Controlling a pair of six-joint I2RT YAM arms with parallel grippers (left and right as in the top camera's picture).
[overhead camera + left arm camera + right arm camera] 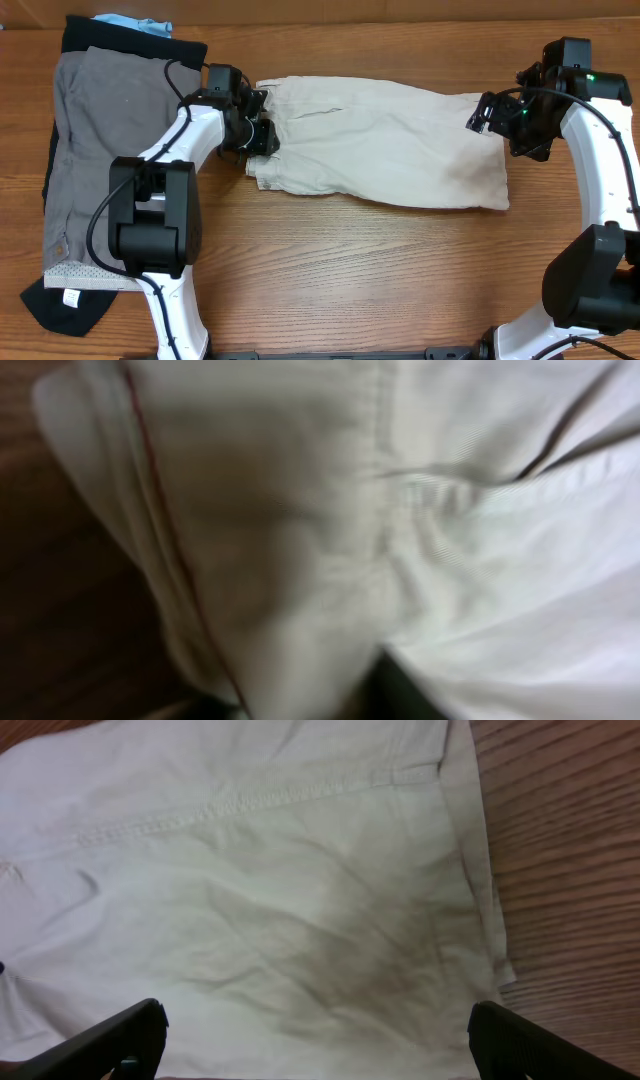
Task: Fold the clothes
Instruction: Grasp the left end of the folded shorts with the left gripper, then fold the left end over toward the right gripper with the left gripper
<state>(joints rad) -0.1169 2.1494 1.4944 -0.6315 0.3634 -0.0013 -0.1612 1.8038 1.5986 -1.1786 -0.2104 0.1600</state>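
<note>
One pair of light beige cotton shorts (390, 150), apparently halved lengthwise, cross-fold pending; right gripper (482, 112) splayed at hem, left gripper (260, 125) at waistband, grip indeterminable.

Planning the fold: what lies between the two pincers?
The beige shorts span the whole stretch from left pincer to right pincer, seen in the overhead view.

Overhead: from high above we look straight down on the whole brown wooden surface (350, 260), with both arms in frame.
Left wrist: we sit almost against the light beige cotton shorts (400, 510); the view is blurred.
Right wrist: we look down closely past the spread right claw (320, 1040) at the leg end.
Shared: all three views show these shorts.
</note>
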